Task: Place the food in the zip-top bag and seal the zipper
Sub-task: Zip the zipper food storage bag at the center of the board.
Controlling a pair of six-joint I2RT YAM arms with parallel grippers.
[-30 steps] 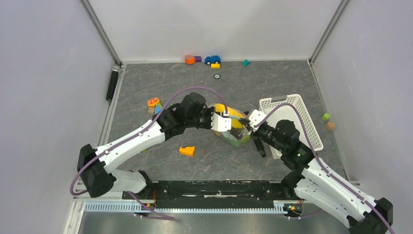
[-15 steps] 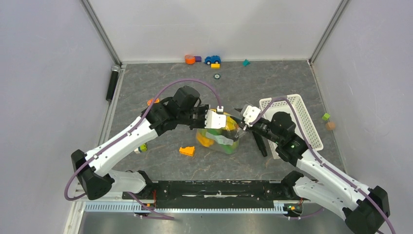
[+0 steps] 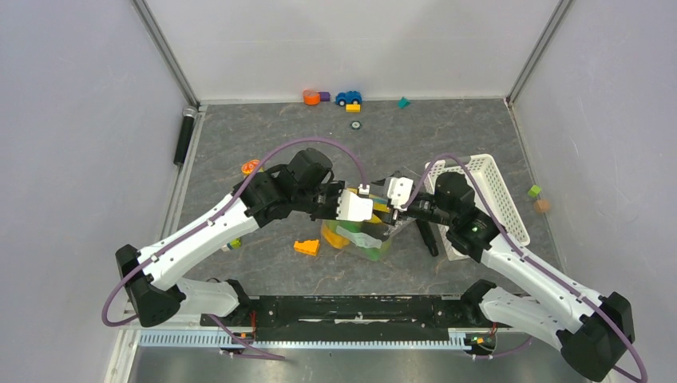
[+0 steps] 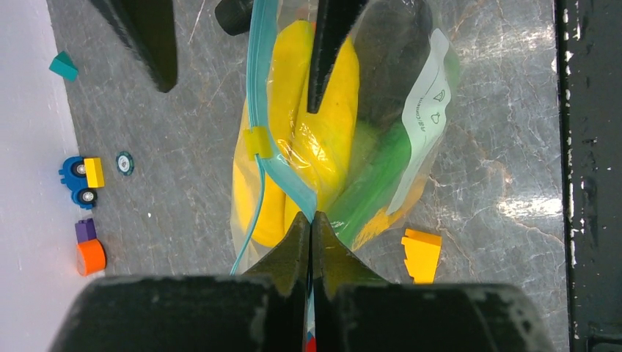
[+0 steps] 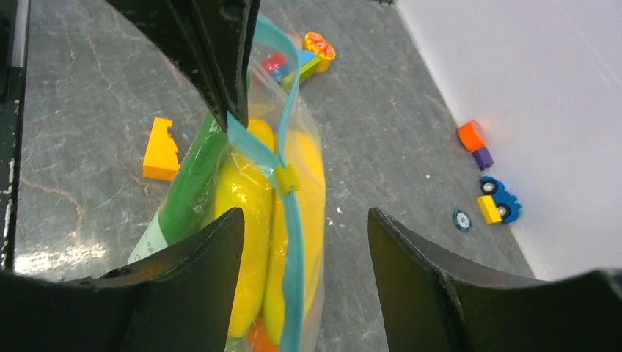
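The clear zip-top bag hangs between the two arms over the middle of the table. It holds the food: yellow pieces, a long green pod and an orange piece low down. My left gripper is shut on one end of the teal zipper. A yellow slider tab sits partway along the strip. My right gripper is open and straddles the other end of the zipper, with neither of its fingers touching the strip.
An orange stepped wedge lies on the table just left of the bag. A white slotted basket stands to the right. Small blocks and a blue toy car sit along the back wall. More small toys lie behind the left arm.
The right gripper has opened and let go of the bag's edge. The left arm has carried the bag a little left and toward the near edge; it now hangs from the left gripper alone.
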